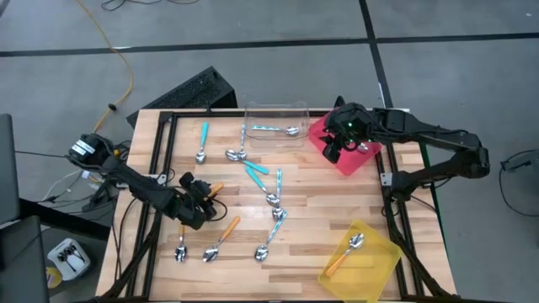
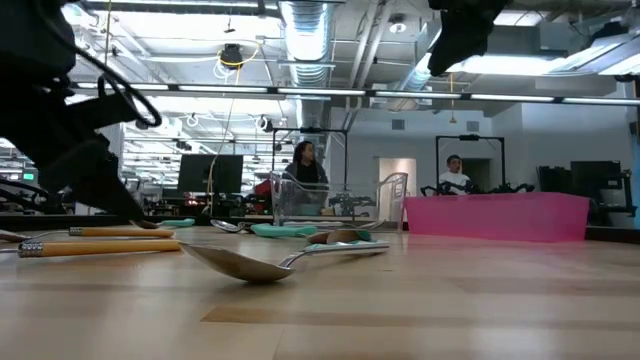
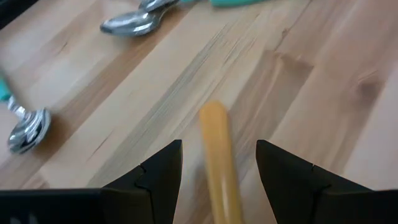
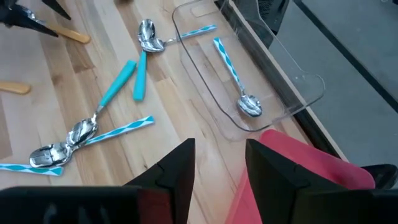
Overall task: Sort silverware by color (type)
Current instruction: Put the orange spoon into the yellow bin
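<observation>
The table (image 1: pixel 320 227) is made of pale, smooth wood planks. The spoons (image 4: pixel 249 104) are formed with glossy metal bowls and matt plastic handles.

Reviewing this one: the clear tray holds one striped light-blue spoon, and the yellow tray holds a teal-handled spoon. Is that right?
Not quite. The spoon in the yellow tray has an orange handle, not teal; the high view shows it. The rest stands: the clear tray holds one striped light-blue spoon.

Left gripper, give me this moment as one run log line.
left gripper: open, straddling orange spoon handle on table | right gripper: open, over red tray
</observation>
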Motion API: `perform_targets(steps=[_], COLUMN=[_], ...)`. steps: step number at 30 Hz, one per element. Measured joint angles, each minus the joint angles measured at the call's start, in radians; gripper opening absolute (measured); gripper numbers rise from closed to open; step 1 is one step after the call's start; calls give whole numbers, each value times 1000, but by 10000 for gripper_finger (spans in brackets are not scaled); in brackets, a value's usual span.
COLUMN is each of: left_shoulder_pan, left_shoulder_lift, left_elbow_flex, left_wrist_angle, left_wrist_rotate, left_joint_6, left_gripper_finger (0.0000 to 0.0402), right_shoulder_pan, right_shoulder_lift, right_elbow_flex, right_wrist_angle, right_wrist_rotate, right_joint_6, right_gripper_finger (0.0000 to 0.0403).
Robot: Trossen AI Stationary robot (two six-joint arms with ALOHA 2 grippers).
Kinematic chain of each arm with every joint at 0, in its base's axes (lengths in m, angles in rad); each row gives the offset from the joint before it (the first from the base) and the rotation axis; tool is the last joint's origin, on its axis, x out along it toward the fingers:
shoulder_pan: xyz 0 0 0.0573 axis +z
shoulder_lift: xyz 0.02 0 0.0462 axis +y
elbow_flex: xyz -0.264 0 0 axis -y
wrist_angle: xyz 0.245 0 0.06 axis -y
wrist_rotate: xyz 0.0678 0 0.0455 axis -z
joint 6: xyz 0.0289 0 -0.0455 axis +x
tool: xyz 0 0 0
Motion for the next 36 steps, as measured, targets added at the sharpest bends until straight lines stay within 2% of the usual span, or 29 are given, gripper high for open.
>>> perform_targets(steps=[13,17,23,30,33,36], left_shoulder_pan=[0,0,0,-4,-9,-10], left_shoulder_lift=[148,148,148,134,97,36], left_elbow_flex=[5,5,6,0,5,7], left_wrist_angle=[0,3,16,52,66,71], left_wrist_rotate=[48,84,113,93,64,42], left_joint_6=[-138,-155,-150,-153,-137,-121], left_gripper_finger=[186,147,34,30,28,10], right_shoulder_pan=[-1,-1,0,30,49,67], right_shoulder_lift=[0,0,0,0,0,0], right_elbow_flex=[0,0,0,0,0,0], right_wrist_angle=[-1,-2,-2,2,8,8], right_wrist_rotate=[-2,-3,-3,-3,-3,-3], right_joint_6=[21,26,28,42,42,42], right_gripper_finger=[164,164,164,164,164,164])
